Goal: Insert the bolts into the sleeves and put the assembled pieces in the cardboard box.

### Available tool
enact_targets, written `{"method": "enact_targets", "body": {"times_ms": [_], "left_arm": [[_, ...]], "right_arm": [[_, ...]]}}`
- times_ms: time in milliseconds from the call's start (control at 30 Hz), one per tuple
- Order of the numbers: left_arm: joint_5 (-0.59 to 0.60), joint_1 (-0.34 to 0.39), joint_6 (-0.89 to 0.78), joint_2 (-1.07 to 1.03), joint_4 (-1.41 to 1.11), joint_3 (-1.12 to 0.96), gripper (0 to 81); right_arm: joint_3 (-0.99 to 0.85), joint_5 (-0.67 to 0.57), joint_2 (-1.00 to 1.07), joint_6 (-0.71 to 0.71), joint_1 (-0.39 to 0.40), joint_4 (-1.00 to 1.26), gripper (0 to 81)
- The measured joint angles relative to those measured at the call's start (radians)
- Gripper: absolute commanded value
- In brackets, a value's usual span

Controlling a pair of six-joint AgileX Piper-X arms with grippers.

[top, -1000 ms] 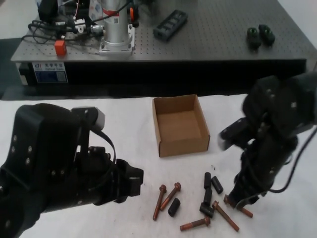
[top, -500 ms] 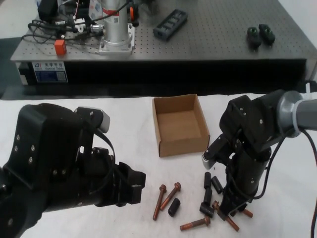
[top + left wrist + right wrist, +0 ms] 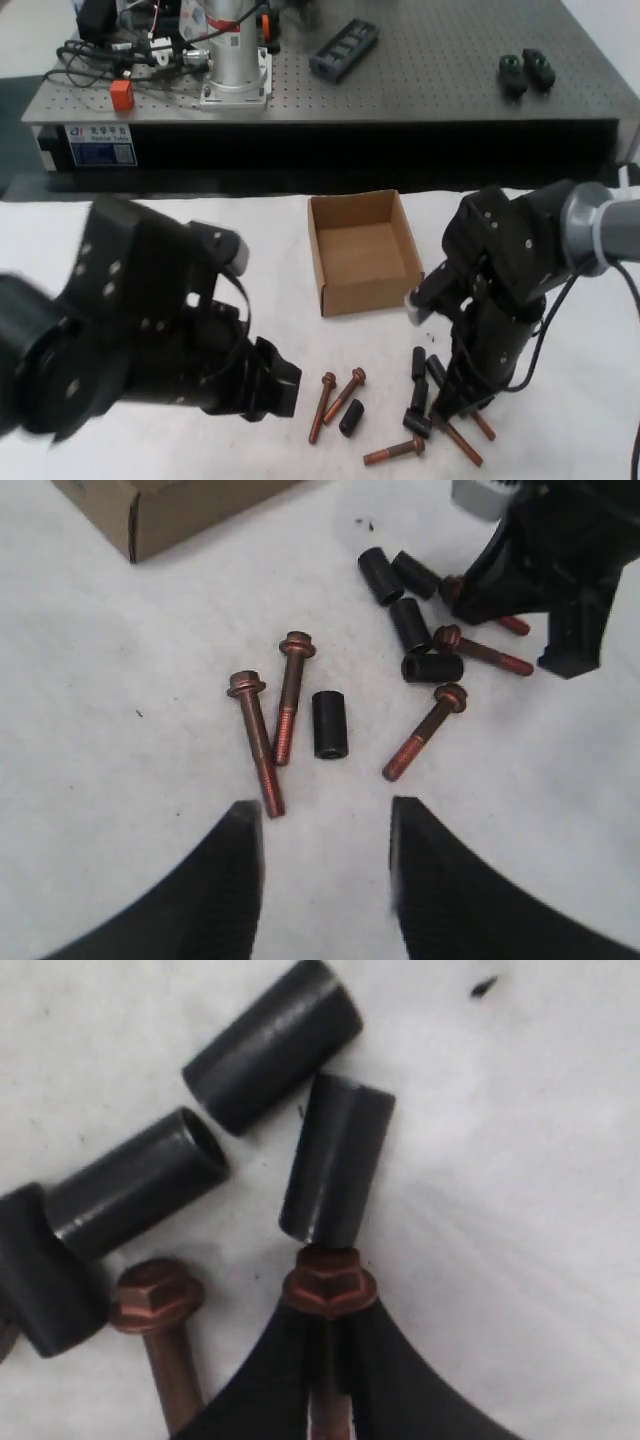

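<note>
White cloth (image 3: 340, 345) between cardboard box (image 3: 370, 295), bolts (image 3: 320, 408)

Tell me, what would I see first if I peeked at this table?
Probably the copper bolts and black sleeves scattered on the white cloth near the open cardboard box. Then the right gripper, down among them, pinching one bolt by its shank, while the left gripper hangs open beside the scatter.
</note>
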State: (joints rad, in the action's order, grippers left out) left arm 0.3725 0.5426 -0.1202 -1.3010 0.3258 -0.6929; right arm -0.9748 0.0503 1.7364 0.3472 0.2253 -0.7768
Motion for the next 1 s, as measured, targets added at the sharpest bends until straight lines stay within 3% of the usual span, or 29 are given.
{"method": "enact_targets", "body": {"times_ms": [500, 867, 1000], "left_arm": [[-0.023, 0.030, 0.163, -0.417, 0.308, -0.419, 30.5], [-0.135, 0.188, 0.288, -0.647, 0.545, -0.693, 30.5], [-0.143, 0.210, 0.287, -0.697, 0.558, -0.724, 30.5]], "right_arm": [[0.253, -0.060, -0.524, -0.187, -0.039, 0.017, 3.6], [0.287, -0.060, -0.576, -0.215, -0.125, 0.018, 3.6], [0.287, -0.068, -0.576, -0.215, -0.129, 0.018, 3.6]]}}
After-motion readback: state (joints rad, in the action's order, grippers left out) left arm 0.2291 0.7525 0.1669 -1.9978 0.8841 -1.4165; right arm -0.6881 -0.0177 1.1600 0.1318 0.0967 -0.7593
